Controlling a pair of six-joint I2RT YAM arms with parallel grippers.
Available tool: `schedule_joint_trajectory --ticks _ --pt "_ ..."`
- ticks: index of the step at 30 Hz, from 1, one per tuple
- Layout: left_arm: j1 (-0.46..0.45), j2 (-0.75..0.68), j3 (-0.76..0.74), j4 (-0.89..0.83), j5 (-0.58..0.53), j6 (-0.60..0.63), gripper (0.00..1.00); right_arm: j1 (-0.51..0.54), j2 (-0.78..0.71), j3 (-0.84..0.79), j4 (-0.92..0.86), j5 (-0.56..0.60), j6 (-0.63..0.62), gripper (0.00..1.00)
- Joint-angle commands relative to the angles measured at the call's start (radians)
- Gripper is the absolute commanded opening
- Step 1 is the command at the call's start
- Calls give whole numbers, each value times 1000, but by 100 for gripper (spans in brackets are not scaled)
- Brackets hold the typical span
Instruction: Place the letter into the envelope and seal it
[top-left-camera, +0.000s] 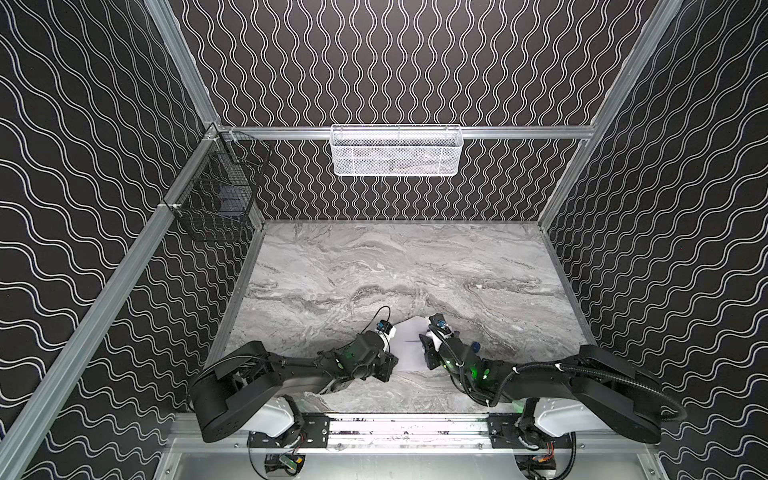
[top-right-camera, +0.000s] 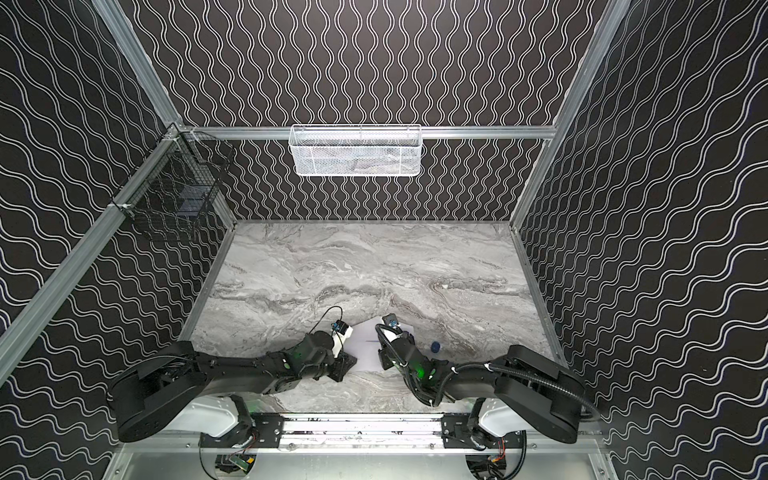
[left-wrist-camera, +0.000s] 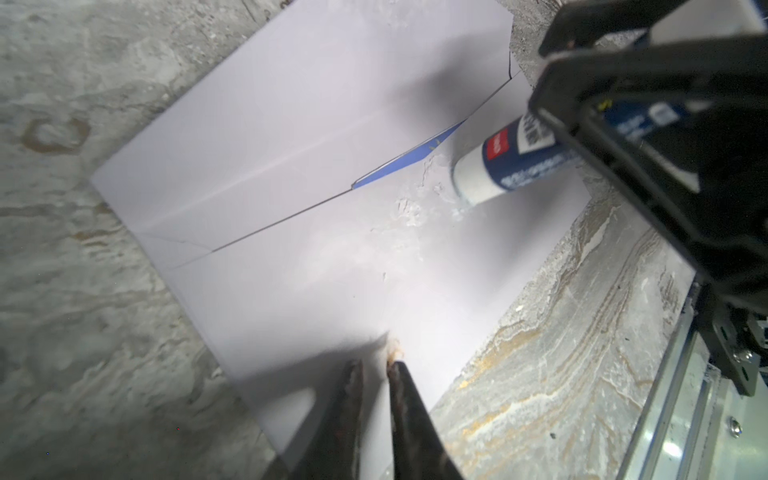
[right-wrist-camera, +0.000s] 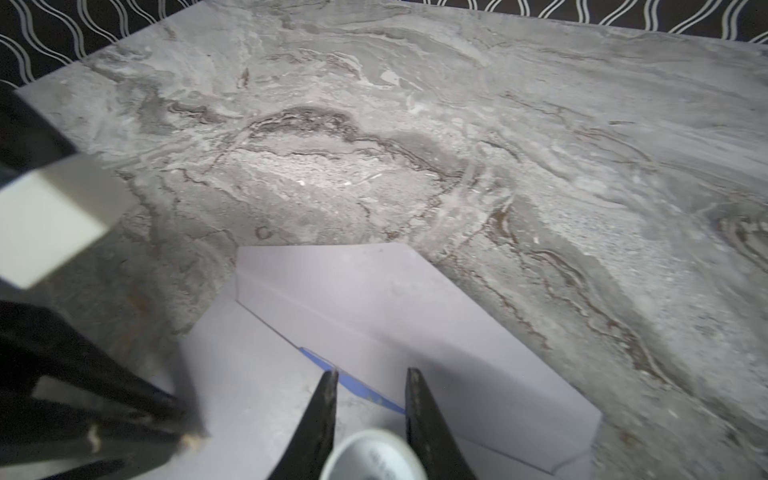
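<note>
The envelope (left-wrist-camera: 332, 266) lies flat on the marble-patterned table (top-left-camera: 374, 270) between the two arms. Its pointed flap is open and is turned away from the robot. The letter (left-wrist-camera: 409, 164) is already inside, and only a thin blue strip of it shows at the envelope's mouth. The right gripper (right-wrist-camera: 371, 372) is clamped around a glue stick (left-wrist-camera: 511, 166). The stick is slanted, and its white tip comes down on the envelope's body just beside that strip, where wet smears are visible. The left gripper (left-wrist-camera: 376, 363) rests on the body near a corner far from the flap. Its jaws are almost together, but I cannot tell if they pinch the paper or only press on it. I think the gluing is in progress, and the next stroke should follow the mouth line, which is the envelope's long axis. The right arm is the nearer one for it.
</note>
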Motion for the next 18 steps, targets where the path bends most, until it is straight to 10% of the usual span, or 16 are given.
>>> schedule_joint_trajectory --ticks 1,18 --pt "1 12 -8 -154 9 -19 19 -19 -24 -1 -117 66 -16 0" --pt "1 33 -12 -136 26 -22 18 3 34 94 -121 -32 102 0"
